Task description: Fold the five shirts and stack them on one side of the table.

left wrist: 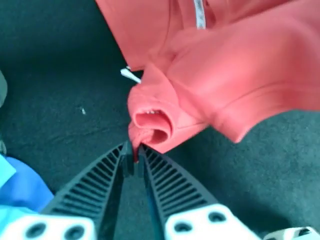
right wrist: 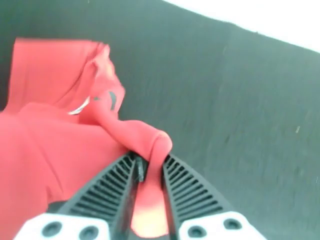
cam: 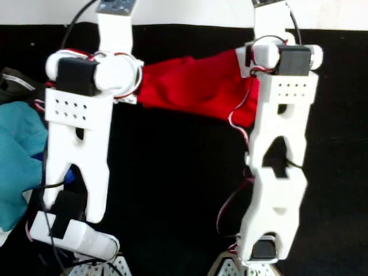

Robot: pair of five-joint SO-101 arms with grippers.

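The black cloth-covered surface (cam: 172,190) fills most of my overhead feed. Across its far part, a soft red fabric shirt (cam: 195,86) is stretched between my two arms, hanging in a loose band from one to the other. The white plastic left arm (cam: 77,132) stands on the left and the white plastic right arm (cam: 282,144) on the right, both extended toward the far edge. A crumpled teal cloth garment (cam: 17,155) lies bunched at the left edge, just beside the left arm.

On my left wrist feed, the left tool (left wrist: 132,150) is clenched on a rolled edge of the shirt (left wrist: 240,75), its ribbed black fingers nearly meeting at the tips. On my right wrist feed, the right tool (right wrist: 150,162) is clamped on a thick fold of the shirt (right wrist: 60,150), with red fabric bulging between its fingers. A small white tag (left wrist: 130,75) pokes out near the rolled edge.
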